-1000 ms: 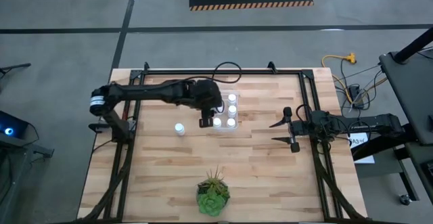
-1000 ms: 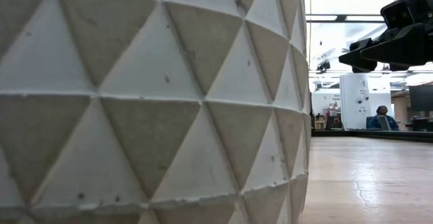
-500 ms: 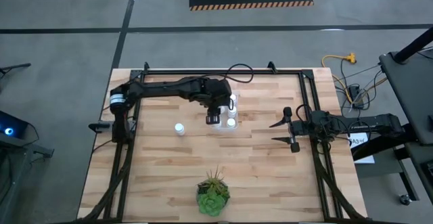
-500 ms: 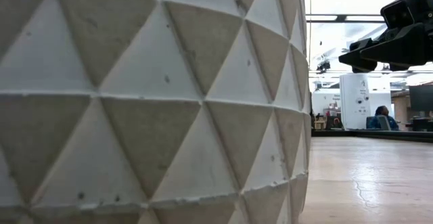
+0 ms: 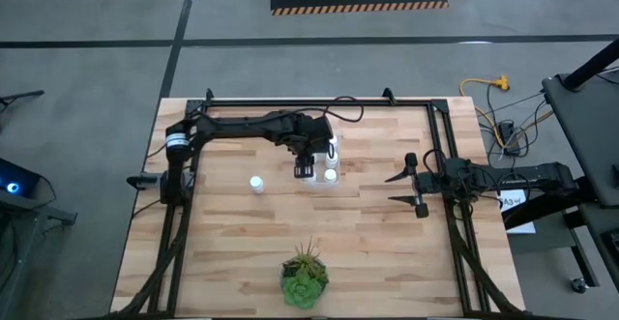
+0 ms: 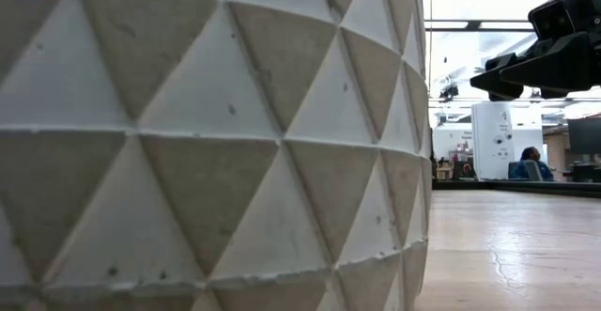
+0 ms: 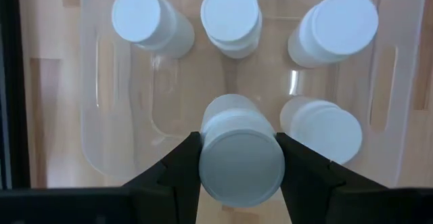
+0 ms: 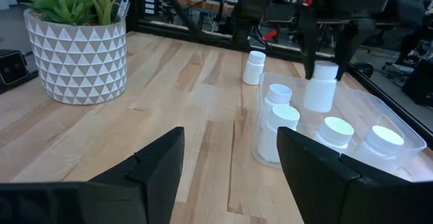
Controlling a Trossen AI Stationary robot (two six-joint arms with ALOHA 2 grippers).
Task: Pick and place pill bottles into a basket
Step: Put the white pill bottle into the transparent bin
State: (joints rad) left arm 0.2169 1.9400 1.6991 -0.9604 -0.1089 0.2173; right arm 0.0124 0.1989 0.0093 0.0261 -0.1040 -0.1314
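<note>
A white pill bottle (image 8: 320, 87) hangs over the clear basket (image 5: 336, 138), with my left gripper (image 5: 305, 170) shut on it. Several more white-capped bottles stand upright inside the basket (image 7: 91, 102), among them one (image 7: 231, 11) at the middle of its far row. A single bottle (image 5: 256, 183) stands on the wood to the left of the basket. My right gripper (image 5: 394, 189) waits open at the table's right side, level and pointing at the basket. My left gripper pinches the bottle's capped top (image 7: 241, 158) between its two fingers (image 8: 308, 48), one on each side. The fingers come from above, pointing steeply down. The bottle hangs upright below them over the basket's near-left part, its lower end about level with the rim.
A green spiky plant (image 5: 305, 276) in a white triangle-patterned pot (image 8: 78, 55) stands near the table's front edge; the pot (image 6: 207, 142) fills most of the low view. Black frame rails (image 5: 319, 101) run along the far and side edges. Bare wood lies between plant and basket.
My left gripper, still shut on the bottle, has carried it toward the table's right edge from beside the basket's left wall to over the basket. It has sunk and tipped more steeply downward. The bottle stays upright.
</note>
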